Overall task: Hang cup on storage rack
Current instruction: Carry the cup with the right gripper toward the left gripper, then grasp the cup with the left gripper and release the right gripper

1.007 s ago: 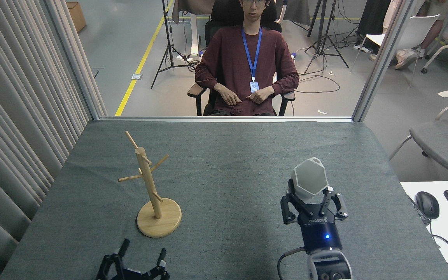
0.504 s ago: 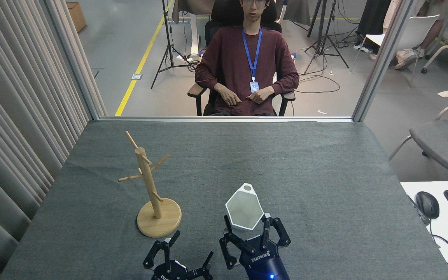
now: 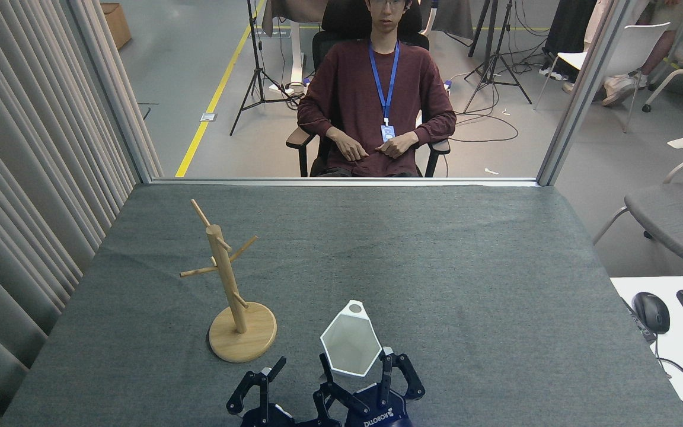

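The white hexagonal cup point(image 3: 348, 347) is held near the bottom middle of the head view, mouth facing me and its pierced rim tab pointing up. My right gripper point(image 3: 354, 360) is shut on its lower sides from below. The wooden storage rack point(image 3: 227, 279) stands upright on its round disc base point(image 3: 242, 341) left of the cup, about a hand's width away, with all visible pegs bare. My left gripper point(image 3: 291, 388) sits at the bottom edge just left of the right one, open and holding nothing; its right finger is partly hidden.
The grey cloth-covered table point(image 3: 436, 267) stretches ahead and to the right. A person in a maroon top point(image 3: 377, 95) sits beyond the far edge, hands in lap. Curtains point(image 3: 21, 178) line the left side. A mouse point(image 3: 653, 311) and keyboard lie on a side desk at right.
My right gripper carried the cup from the right side leftward and down toward the bottom middle, tilting its mouth toward me. The left gripper shifted right, beside it.
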Controlling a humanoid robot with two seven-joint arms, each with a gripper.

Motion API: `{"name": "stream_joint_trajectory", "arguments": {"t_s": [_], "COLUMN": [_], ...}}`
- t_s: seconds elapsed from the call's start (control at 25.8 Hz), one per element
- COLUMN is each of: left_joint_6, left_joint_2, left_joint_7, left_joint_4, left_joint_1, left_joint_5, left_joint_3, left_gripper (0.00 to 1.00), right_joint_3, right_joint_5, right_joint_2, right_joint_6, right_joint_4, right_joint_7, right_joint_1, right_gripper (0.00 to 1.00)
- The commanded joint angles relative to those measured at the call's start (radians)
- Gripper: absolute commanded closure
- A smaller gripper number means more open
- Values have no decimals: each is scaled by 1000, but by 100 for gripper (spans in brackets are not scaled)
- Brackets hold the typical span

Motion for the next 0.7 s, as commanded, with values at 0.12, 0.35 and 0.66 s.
{"name": "stream_joint_trajectory", "arguments": {"t_s": [0.12,0.35,0.66], "left_joint_6": [-4,-4,-4], "left_joint_2": [1,6,6], "left_joint_7": [-1,-1,-1], "left_joint_4": [-8,-4,-2], "left_joint_1": [3,2,-4], "left_joint_5": [-1,-1,-1], "left_joint_3": [-24,-24,-24], "left_gripper": [1,1,1], "right_joint_3": [38,69,90], "right_joint_5": [29,80,80], "right_joint_2": [4,-1,-7], "right_joint_6": [2,13,13], "right_joint_4": [0,-5,-12], "right_joint_7": [-2,-14,-24], "right_joint_1": [6,30,50], "right_gripper": [30,30,30]}}
